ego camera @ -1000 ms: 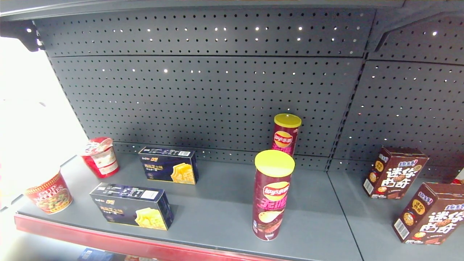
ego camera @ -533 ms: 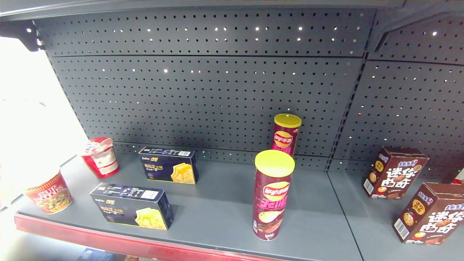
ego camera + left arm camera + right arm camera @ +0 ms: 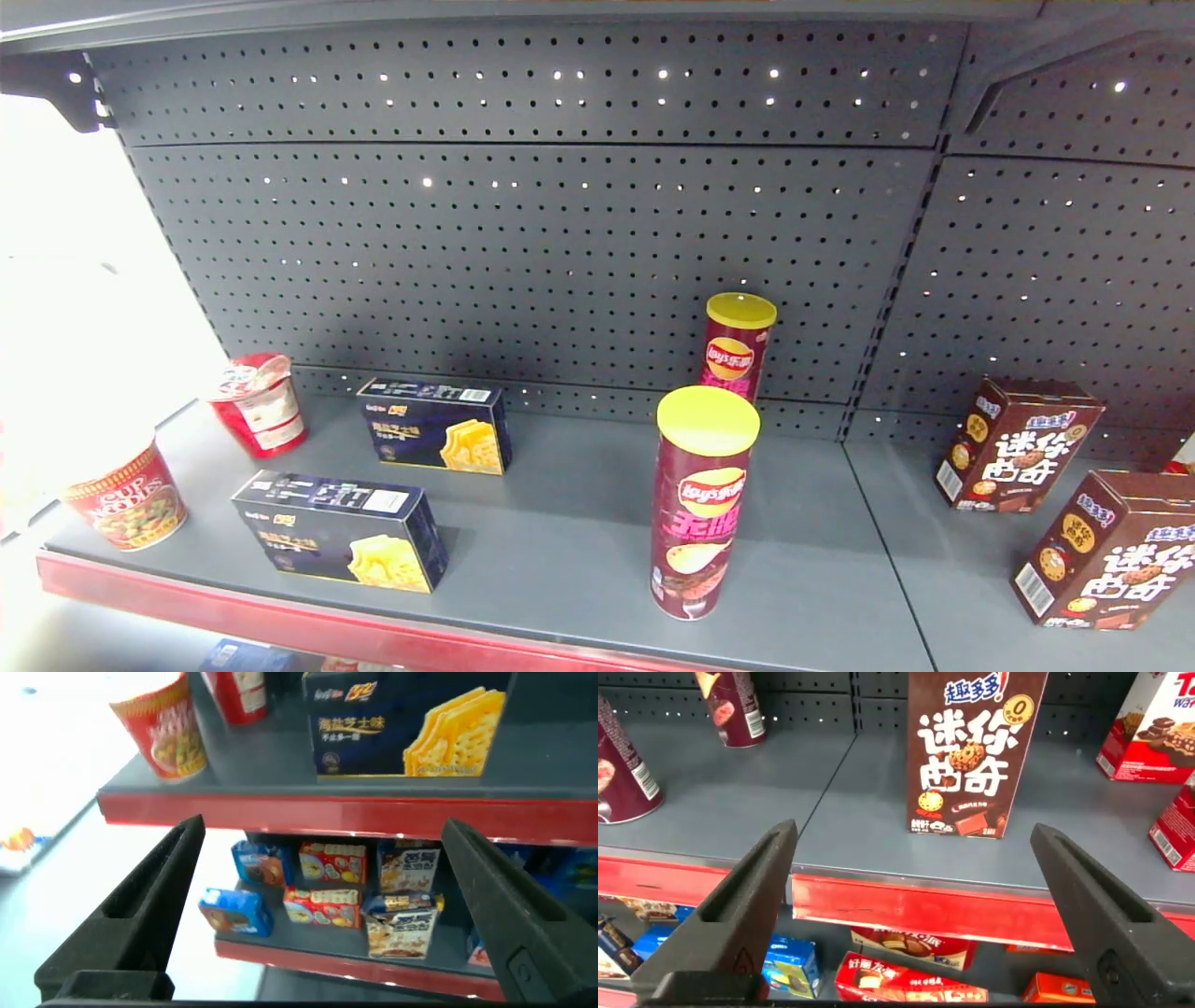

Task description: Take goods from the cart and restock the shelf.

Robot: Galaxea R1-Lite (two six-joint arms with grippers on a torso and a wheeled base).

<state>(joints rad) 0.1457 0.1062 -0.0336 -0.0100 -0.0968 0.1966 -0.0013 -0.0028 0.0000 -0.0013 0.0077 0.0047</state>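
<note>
**Shelf** (image 3: 560, 532): dark grey deck with a red front edge (image 3: 233, 611) and a perforated back panel (image 3: 532, 252). Stock on hand is 8 units in 4 lines.

- **Noodle cups, 2, left end.** The front noodle cup (image 3: 126, 499) stands at the front-left corner. The rear noodle cup (image 3: 259, 403) stands farther back, near the back panel, apart from the first.
- **Cracker boxes, 2, left of centre, lying on their long sides.** The front cracker box (image 3: 341, 543) is just behind the front edge. The rear cracker box (image 3: 436, 425) is close to the back panel.
- **Chip cans, 2, right of centre, upright, with yellow lids.** The front chip can (image 3: 702, 504) is near the front edge. The rear chip can (image 3: 738, 347) is at the back panel; I cannot tell whether it touches it.
- **Cookie boxes, 2, right bay, upright.** The rear cookie box (image 3: 1016, 445) is toward the back. The front cookie box (image 3: 1106, 551) is at the right end, nearer the front edge.

**Grippers**
- The left gripper (image 3: 322, 826) has its fingers spread wide with nothing between them. It is held before the red front edge at the cracker-box end, with a lower shelf (image 3: 374, 905) of packets beneath.
- The right gripper (image 3: 913, 829) has its fingers spread wide and is empty. It is held before the front edge at the cookie-box bay.

**Status (judged):** restocking is partial. Each line holds only 2 units, and broad bare deck lies between and beside them. Neither gripper carries goods, so no placement is in hand. What remains is to collect items from the cart and fill the open rows, which probably takes several rounds.
</note>
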